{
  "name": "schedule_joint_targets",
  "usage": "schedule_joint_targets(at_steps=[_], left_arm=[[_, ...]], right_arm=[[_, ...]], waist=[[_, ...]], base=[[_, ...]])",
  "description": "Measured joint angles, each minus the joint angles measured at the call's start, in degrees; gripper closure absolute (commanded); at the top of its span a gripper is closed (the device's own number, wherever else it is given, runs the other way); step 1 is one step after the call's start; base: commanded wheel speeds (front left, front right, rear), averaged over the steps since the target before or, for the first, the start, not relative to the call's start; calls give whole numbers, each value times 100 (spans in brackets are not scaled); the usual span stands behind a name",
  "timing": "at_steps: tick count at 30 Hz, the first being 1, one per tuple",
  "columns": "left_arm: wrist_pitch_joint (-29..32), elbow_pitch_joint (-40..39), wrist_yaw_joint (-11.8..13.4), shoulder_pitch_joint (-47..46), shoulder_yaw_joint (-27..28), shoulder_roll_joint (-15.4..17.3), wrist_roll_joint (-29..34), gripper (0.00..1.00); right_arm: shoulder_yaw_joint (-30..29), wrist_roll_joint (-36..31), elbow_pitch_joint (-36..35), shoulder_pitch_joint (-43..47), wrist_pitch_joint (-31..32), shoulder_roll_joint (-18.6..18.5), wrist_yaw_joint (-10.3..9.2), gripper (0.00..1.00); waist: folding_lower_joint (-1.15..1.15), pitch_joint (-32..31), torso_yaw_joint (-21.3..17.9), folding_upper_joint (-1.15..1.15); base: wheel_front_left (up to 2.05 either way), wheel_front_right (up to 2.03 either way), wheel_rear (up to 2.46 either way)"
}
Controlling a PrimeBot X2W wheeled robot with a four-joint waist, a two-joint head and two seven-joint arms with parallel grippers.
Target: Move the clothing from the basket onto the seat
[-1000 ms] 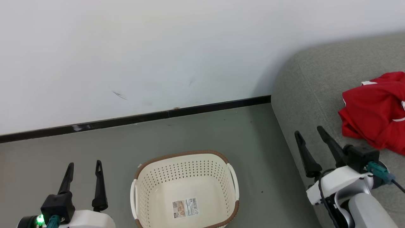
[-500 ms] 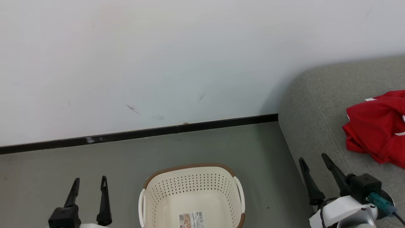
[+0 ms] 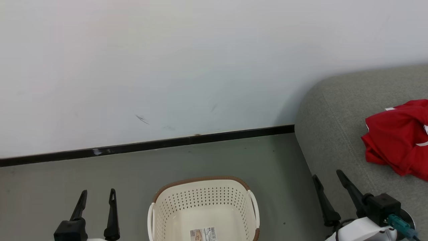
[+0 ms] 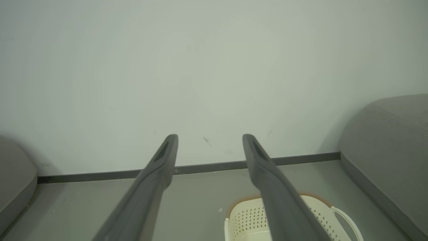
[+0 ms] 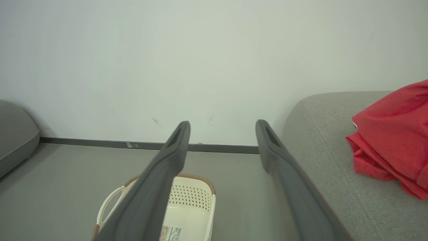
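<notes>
The red clothing [image 3: 399,140] lies crumpled on the grey seat [image 3: 337,120] at the right; the right wrist view shows the clothing [image 5: 394,137] on the seat [image 5: 321,134] too. The cream basket [image 3: 204,204] stands on the floor at bottom centre, with only a label inside. My left gripper [image 3: 97,195] is open, left of the basket. My right gripper [image 3: 327,177] is open over the seat's front edge, left of and apart from the clothing. Both wrist views show a bit of the basket [image 4: 247,217] [image 5: 197,197] beneath spread fingers.
A white wall with a black skirting board [image 3: 150,145] runs behind the basket. Grey floor [image 3: 67,177] lies between wall and basket. Another grey upholstered piece [image 4: 15,180] sits at the far left of the wrist views.
The head camera has tilted up, so everything sits lower in the picture. Both grippers stay open and empty; the clothing stays on the seat.
</notes>
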Motion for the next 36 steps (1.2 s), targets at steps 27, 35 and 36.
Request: schedule_joint_targets(at_steps=[27,35,36], left_arm=[[19,376,-19,136,-47,-180,-35,100],[144,366,-177,136,66,-224,-521,100],[166,365,-194,136,80,-227,-600,100]], right_arm=[[112,24,35,396,18,65,0,100],[237,533,-120,517,16,65,0,100],[258,612,-144,543,16,65,0,100]], waist=[[0,120,-6,0],[0,135,-6,0],[0,138,-4,0]], base=[[0,0,0],[0,0,0],[0,0,0]])
